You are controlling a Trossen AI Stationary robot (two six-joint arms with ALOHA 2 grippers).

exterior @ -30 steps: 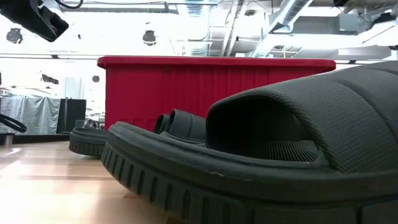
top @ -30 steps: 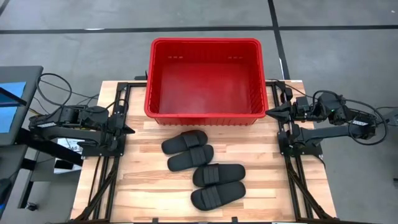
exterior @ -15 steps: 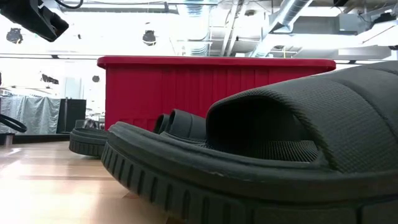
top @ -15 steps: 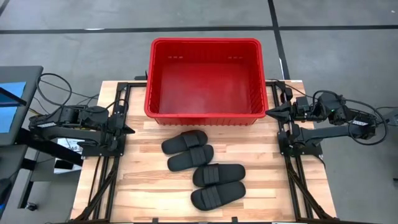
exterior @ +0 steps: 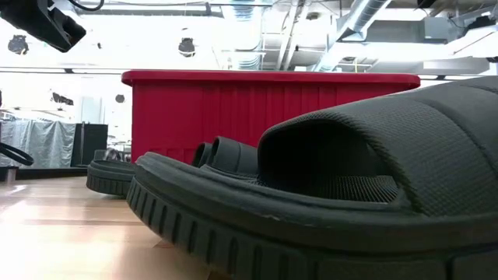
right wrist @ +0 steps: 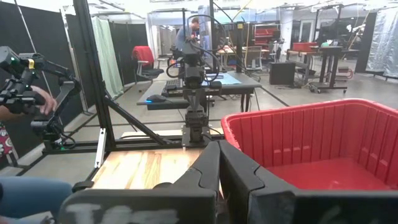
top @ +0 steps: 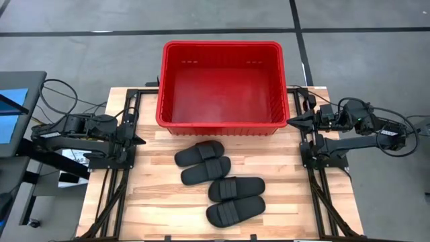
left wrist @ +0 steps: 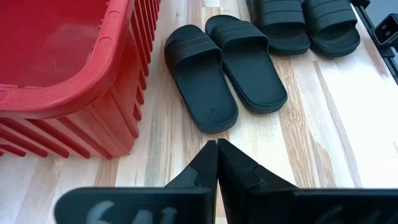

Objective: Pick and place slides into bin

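Four black slides lie soles down on the wooden table in front of the red bin [top: 220,84]: one pair [top: 201,161] near the bin, the other pair [top: 235,200] toward the near edge. Both pairs show in the left wrist view [left wrist: 224,74] [left wrist: 308,22]. The bin stands at the table's far edge and is empty inside. My left gripper [top: 139,141] is shut and empty at the table's left edge, pointing toward the slides; it also shows in the left wrist view [left wrist: 216,146]. My right gripper [top: 290,122] is shut and empty at the table's right edge, beside the bin's right corner; it also shows in the right wrist view [right wrist: 219,146].
Black frame rails [top: 121,168] [top: 322,175] run along the table's left and right edges. In the low view the nearest slide [exterior: 327,210] fills the foreground in front of the bin [exterior: 272,117]. A person's hand [right wrist: 37,99] shows in the room beyond the table.
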